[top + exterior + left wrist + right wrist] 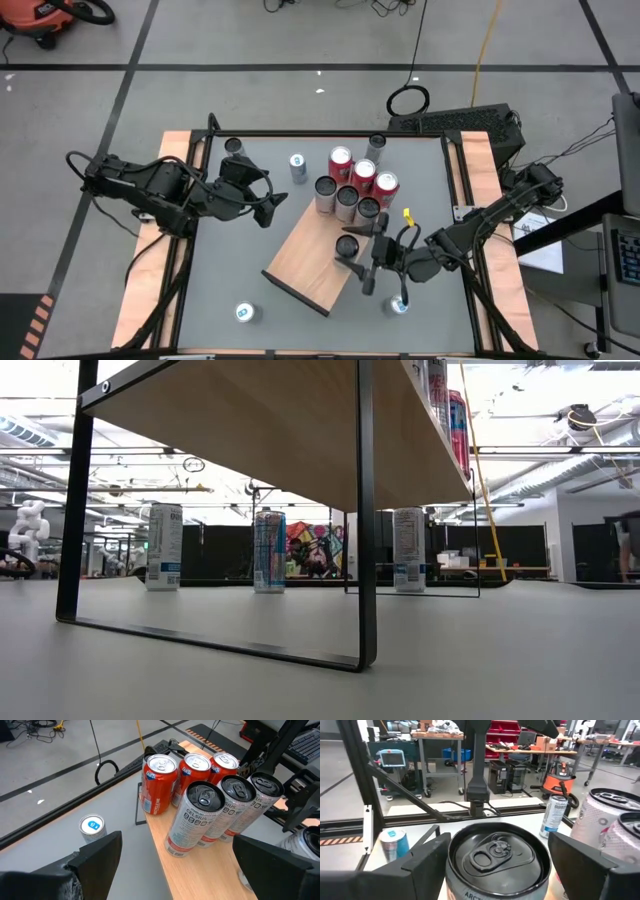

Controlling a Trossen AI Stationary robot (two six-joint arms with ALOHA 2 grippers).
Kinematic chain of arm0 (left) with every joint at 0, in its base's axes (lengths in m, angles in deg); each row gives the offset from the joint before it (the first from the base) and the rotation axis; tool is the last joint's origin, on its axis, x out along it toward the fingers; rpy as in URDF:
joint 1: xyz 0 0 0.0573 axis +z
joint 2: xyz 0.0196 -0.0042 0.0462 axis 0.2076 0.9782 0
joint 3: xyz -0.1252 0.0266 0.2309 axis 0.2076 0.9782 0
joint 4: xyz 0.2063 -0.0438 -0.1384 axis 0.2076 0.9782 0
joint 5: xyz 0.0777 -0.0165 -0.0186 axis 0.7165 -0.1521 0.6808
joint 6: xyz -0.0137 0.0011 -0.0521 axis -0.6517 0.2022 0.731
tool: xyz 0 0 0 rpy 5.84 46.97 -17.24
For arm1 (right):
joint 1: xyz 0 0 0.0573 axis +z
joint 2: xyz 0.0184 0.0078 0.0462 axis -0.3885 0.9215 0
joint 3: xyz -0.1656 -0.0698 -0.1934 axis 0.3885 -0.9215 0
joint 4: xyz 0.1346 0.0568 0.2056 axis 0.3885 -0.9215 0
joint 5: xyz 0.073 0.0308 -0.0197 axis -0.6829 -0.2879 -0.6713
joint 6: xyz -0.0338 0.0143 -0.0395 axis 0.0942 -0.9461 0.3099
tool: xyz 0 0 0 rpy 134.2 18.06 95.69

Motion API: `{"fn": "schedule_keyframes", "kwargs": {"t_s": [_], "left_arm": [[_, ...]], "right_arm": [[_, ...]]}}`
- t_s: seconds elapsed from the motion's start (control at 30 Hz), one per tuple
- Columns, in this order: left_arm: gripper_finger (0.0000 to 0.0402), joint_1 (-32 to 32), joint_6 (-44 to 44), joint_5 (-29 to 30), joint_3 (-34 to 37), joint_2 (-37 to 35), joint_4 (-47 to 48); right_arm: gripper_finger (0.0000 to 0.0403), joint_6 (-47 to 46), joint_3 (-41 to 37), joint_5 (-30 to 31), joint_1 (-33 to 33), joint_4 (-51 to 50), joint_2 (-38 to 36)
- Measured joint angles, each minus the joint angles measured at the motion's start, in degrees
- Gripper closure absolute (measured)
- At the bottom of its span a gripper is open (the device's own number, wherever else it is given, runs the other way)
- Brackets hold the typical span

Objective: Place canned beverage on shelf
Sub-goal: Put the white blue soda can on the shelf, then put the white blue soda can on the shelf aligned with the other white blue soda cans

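The shelf is a light wooden board raised on thin black frames. Three red cans and three silver cans stand upright in a cluster at its far end. One more dark-topped can stands upright on the board nearer the middle. My right gripper reaches in level from the table's right, open, with one finger on each side of that can. My left gripper hangs open left of the shelf, facing the cluster and touching nothing. My right gripper has its fingers level and close beside the can's upper wall, one on each side. I cannot tell whether they touch it. The can stands upright on the shelf board.
Loose cans stand on the grey tabletop: at the far edge and near the front. Black rails frame the table. Bare board lies at the shelf's near end.
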Motion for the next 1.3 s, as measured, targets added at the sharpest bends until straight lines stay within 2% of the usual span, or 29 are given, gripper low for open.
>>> {"fn": "schedule_keyframes", "kwargs": {"t_s": [0.53, 0.7, 0.93, 1.17, 1.3], "left_arm": [[0.002, 0.0, 0.0, 0.0, 0.0, 0.0, -0.02], [0.002, 0.0, 0.0, -0.1, 0.0, 0.0, -0.04], [0.002, 0.01, 0.13, -4.52, 0.0, 0.0, -0.07], [0.002, 0.05, 0.15, -5.79, 0.0, 0.0, 0.9], [0.002, 1.24, 0.08, -9.3, 0.0, 0.0, 2.96]], "right_arm": [[0.0096, 0.35, 0.02, 0.16, -0.01, 4.24, -0.04], [0.0096, 1.65, 0.02, 2.99, -0.01, 6.72, -0.27], [0.0096, 2.78, 0.02, 3.3, -0.01, 10.31, -2.29], [0.0096, 3.05, 0.04, 3.3, -0.01, 16.2, -5.04], [0.0096, 3.04, 0.04, 3.26, -0.01, 17.17, -7.48]]}}
